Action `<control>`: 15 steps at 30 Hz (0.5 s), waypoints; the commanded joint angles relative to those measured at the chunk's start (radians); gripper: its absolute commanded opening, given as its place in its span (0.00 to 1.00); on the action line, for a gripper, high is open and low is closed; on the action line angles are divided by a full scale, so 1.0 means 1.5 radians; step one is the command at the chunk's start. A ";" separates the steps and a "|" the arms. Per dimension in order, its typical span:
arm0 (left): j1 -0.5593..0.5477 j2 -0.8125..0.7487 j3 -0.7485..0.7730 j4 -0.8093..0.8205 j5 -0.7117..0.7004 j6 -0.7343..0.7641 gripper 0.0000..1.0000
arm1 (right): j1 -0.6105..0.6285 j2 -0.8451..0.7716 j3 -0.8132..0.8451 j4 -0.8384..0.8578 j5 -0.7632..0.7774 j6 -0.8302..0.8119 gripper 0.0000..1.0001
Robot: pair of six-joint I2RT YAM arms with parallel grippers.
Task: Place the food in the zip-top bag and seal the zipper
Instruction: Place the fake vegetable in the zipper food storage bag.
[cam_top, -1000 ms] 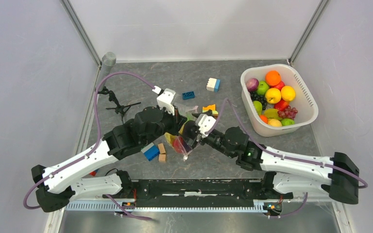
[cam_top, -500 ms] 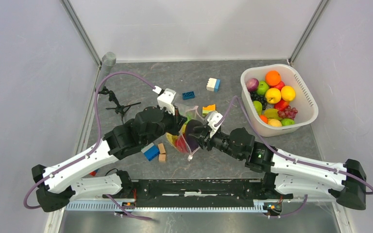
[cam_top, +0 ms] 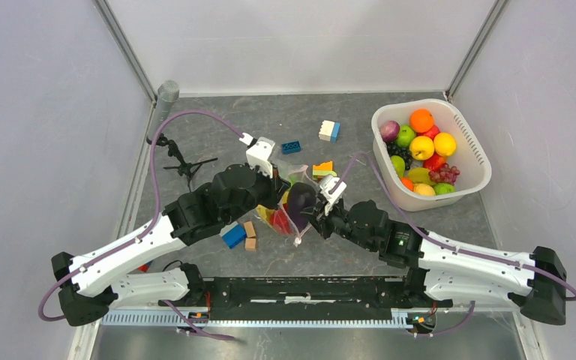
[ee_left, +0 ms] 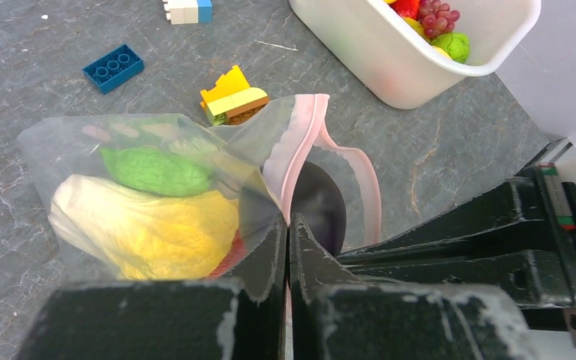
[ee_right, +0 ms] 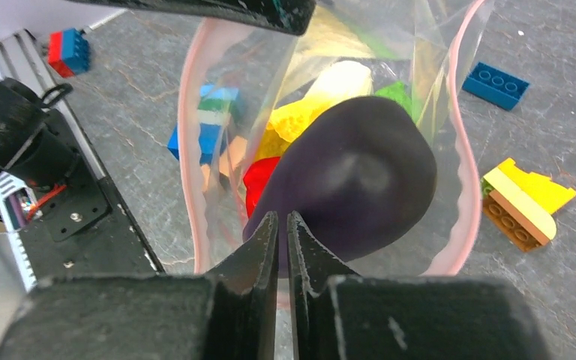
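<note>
Right wrist view: eggplant (ee_right: 352, 180) sits in zip-top bag (ee_right: 225, 90) mouth; left end effector (ee_left: 288, 225) pinches the zipper (ee_left: 304, 135), right end effector (ee_right: 283, 221) nearly closed; sealing may jam

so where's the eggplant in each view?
Top: eggplant near the picture's centre, dark blob at the bag mouth.
Left wrist: centre-right, dark shape inside the bag mouth.
Right wrist: centre, large, in the bag mouth.
Shared landmark: yellow-and-brown block.
</note>
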 commanded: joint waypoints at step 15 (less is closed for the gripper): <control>0.002 -0.012 -0.001 0.043 0.068 0.004 0.02 | -0.134 0.164 0.067 0.225 -0.060 -0.046 0.17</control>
